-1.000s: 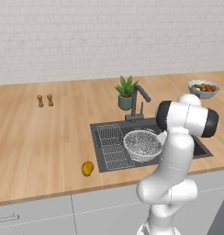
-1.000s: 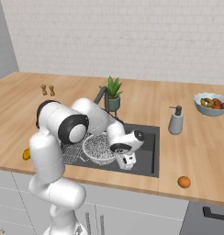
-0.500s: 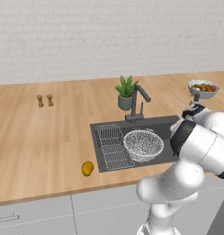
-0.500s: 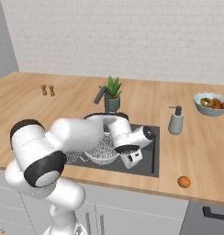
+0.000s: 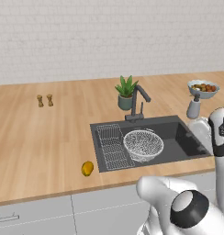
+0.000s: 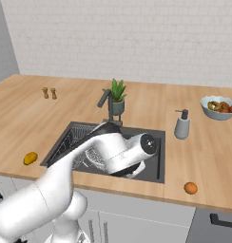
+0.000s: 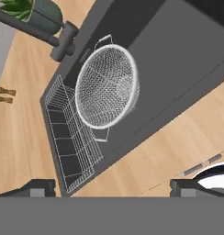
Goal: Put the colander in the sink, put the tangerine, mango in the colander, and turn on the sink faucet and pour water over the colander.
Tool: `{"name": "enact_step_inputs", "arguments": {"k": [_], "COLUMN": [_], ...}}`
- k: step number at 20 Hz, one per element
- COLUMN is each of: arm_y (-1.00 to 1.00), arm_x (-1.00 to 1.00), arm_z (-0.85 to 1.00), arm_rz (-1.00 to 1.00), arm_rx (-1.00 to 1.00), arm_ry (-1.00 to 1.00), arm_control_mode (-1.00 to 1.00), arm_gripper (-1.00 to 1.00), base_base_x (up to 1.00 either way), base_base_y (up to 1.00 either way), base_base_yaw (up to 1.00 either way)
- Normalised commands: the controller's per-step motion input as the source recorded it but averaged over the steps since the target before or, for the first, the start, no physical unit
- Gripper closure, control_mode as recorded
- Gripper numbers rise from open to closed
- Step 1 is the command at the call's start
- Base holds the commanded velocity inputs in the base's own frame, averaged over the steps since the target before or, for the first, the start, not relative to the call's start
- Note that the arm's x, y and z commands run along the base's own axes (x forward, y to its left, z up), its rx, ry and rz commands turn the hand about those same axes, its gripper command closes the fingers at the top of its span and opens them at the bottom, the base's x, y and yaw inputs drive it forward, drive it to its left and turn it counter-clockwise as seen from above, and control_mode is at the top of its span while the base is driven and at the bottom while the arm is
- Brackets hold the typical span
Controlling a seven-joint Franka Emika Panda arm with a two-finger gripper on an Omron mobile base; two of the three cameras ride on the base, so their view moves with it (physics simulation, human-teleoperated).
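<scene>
The colander sits in the sink, beside the wire rack and in front of the faucet, and it is empty. So the first step looks done, and the fruit is next. The mango lies on the table near its front edge, left of the sink. The tangerine lies on the table right of the sink, also near the front edge. Neither fruit touches anything else.

In the hand view the gripper looks down on the colander from above the sink's front edge, its jaws spread wide and holding nothing. The arm seems to be between steps.

The next move calls for swinging to one fruit, likely the tangerine on the nearer side, lowering the spread jaws around it and closing gently, since a round fruit may roll. The faucet comes last.
</scene>
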Motion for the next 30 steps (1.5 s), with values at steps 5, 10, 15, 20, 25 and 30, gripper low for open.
{"name": "enact_step_inputs", "arguments": {"k": [5, 10, 15, 20, 25, 30], "arm_y": [0.50, 0.86, 0.97, 1.00, 1.00, 1.00], "arm_x": [-0.78, -0.60, -0.24, 0.00, 0.00, 0.08], "arm_z": [1.00, 0.76, 0.43, 0.22, 0.01, -0.13], "arm_rz": [0.00, 0.09, 0.25, 0.26, 0.16, 0.06], "arm_rx": [-0.14, -0.09, 0.00, 0.00, -0.05, -0.15], "arm_ry": [0.00, 0.00, 0.11, 0.20, 0.16, 0.14], "arm_control_mode": [-1.00, -1.00, -1.00, -1.00, -1.00, -1.00], "arm_gripper": [-1.00, -1.00, -1.00, -1.00, -1.00, -1.00], "base_base_x": [0.00, 0.00, 0.00, 0.00, 0.00, 0.00], "base_base_y": [0.00, 0.00, 0.00, 0.00, 0.00, 0.00], "base_base_yaw": [0.00, 0.00, 0.00, 0.00, 0.00, 0.00]}}
